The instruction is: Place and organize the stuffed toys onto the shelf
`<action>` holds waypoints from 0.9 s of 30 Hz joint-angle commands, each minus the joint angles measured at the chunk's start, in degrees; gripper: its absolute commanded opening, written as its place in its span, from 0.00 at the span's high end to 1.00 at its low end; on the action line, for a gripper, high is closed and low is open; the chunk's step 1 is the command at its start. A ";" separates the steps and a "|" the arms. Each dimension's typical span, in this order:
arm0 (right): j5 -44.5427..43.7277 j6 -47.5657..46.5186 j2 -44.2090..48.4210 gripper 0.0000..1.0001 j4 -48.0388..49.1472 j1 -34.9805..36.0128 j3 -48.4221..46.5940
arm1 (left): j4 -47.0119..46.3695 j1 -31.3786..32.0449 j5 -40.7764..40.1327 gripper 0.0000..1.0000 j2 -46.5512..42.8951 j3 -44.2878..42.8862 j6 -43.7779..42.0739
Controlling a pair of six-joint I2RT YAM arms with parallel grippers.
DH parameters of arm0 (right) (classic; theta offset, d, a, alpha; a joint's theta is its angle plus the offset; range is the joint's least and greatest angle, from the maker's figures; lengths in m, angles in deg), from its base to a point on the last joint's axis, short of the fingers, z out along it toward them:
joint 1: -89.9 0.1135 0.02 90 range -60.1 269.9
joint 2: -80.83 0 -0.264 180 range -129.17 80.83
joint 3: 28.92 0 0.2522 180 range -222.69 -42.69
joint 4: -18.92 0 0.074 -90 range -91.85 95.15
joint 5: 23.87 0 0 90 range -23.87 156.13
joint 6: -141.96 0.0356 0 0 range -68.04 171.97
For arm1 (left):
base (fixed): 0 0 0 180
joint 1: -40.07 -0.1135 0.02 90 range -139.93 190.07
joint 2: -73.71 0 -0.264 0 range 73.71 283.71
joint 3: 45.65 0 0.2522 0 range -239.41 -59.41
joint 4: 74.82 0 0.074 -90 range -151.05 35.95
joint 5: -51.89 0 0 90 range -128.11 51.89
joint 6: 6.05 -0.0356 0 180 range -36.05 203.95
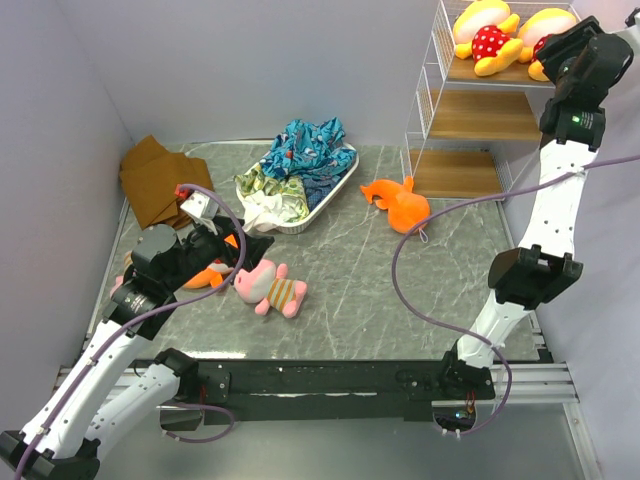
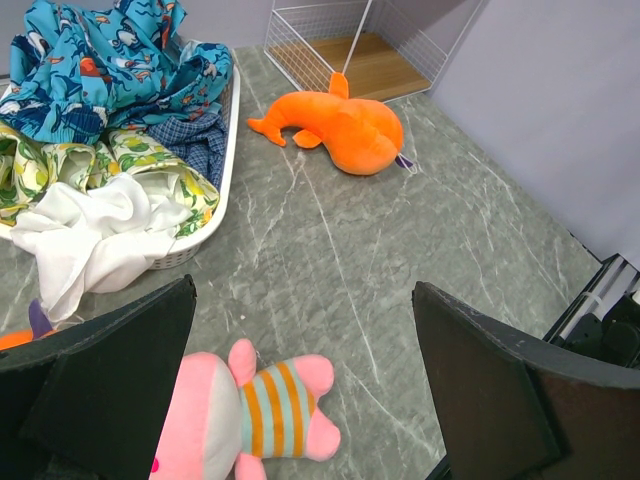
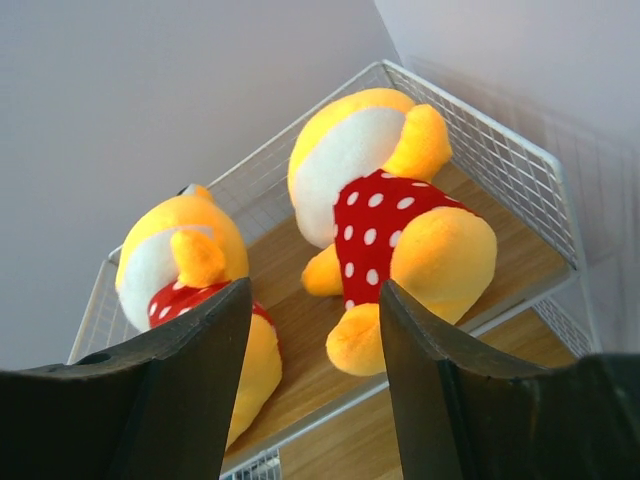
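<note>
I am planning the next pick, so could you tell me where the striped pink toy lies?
In the top view the pink toy lies near-left on the table, just right of the left gripper, the tray behind it.

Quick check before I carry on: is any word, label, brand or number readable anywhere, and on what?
No readable text in any view.
On the orange shark: a small purple tag, too small to read.
On the blue-patterned cloth: pictures only, no letters.
On the yellow toys, pink toy and shelf: no print visible.
</note>
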 commanded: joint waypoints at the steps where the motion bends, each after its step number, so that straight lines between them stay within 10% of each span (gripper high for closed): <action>1: 4.08 -5.08 4.25 0.38 2.13 0.97 -0.21 | -1.42 0.17 0.04 0.04 -0.06 -0.50 -0.93; 27: -11.56 -19.41 -2.25 0.30 0.46 11.60 -1.80 | -1.15 0.26 -0.84 0.04 -1.65 -0.59 -1.19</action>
